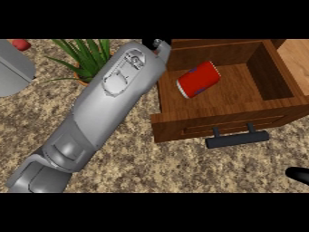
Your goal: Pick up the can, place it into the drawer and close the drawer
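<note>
With the can (199, 79) lying in the open drawer (274, 106) beside the left robot hand (158, 45), whose fingers I cannot tell, a careless push might jam it.

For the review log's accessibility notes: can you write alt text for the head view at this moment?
A red can lies on its side inside an open wooden drawer with a dark bar handle. The robot's grey left forearm reaches diagonally across the speckled counter to the drawer's far left corner, its hand mostly hidden. The black right hand shows at the lower right edge; a green plant stands behind.
</note>
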{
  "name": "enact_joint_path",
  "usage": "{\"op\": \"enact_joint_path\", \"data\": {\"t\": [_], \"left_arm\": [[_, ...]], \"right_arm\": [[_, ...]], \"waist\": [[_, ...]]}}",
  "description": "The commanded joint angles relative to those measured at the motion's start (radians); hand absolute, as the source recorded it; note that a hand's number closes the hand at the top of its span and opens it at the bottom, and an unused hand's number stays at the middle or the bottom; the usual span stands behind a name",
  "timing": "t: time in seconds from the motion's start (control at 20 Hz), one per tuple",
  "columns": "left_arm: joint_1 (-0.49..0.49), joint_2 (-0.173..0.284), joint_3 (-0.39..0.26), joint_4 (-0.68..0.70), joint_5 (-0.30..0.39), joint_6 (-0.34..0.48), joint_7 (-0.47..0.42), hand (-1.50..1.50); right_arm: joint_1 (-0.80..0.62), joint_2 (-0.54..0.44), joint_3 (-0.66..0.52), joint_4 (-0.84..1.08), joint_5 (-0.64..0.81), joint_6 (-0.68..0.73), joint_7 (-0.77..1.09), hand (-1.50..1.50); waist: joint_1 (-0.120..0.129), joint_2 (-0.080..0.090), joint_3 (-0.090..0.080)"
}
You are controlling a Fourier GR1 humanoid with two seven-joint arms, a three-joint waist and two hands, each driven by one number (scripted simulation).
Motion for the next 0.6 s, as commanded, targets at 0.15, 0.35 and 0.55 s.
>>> {"op": "enact_joint_path", "data": {"t": [0.15,0.35,0.55], "left_arm": [[-0.165,0.0,-0.013,0.209,0.092,0.049,-0.116,-1.5],[-0.21,0.0,0.005,0.256,0.181,0.049,-0.149,-1.5],[-0.221,0.0,-0.002,0.278,0.255,0.068,-0.18,-1.5]], "right_arm": [[-0.029,-0.06,0.015,-0.009,0.065,0.029,-0.019,-1.5],[-0.065,-0.061,0.082,-0.007,0.157,0.028,-0.07,-1.5],[-0.082,-0.14,0.102,0.069,0.264,0.077,-0.153,-1.5]], "waist": [[-0.003,0.012,0.0],[0.01,0.013,0.0],[0.014,0.013,0.001]]}}
